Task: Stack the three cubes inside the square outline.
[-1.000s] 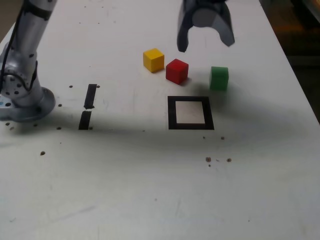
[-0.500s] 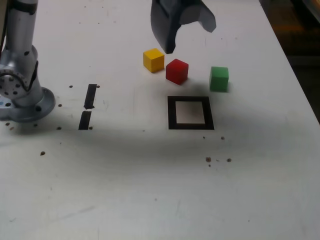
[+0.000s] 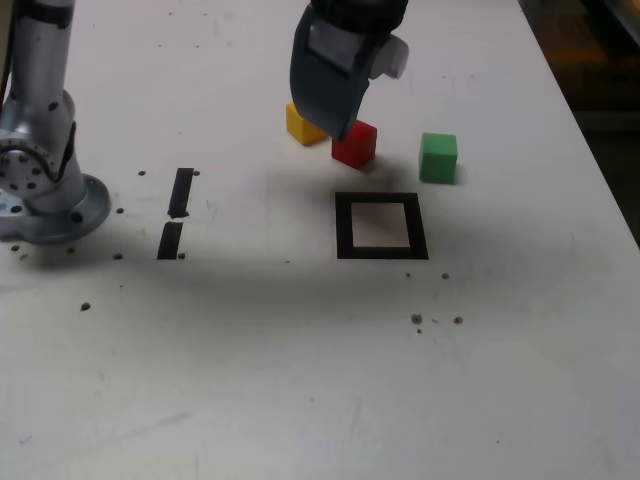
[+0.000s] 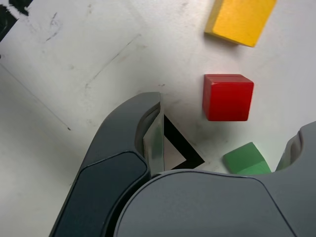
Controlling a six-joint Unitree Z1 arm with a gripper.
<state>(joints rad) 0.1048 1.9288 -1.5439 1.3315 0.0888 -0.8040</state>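
Pincer point(image 3: 370, 98) moved lower | wrist view: red cube point(image 4: 227, 98) seen between fingertips (not touching)

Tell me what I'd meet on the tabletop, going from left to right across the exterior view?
Two black tape strips, then the yellow cube, the red cube, the black square outline, then the green cube.

Soft, uneven light leaves a diffuse shadow band across the pale tabletop point(image 3: 300, 380), without harsh glare

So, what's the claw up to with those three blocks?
Gripper open, nothing held. Red, yellow and green blocks unstacked, outside the black square. No obstruction seen.
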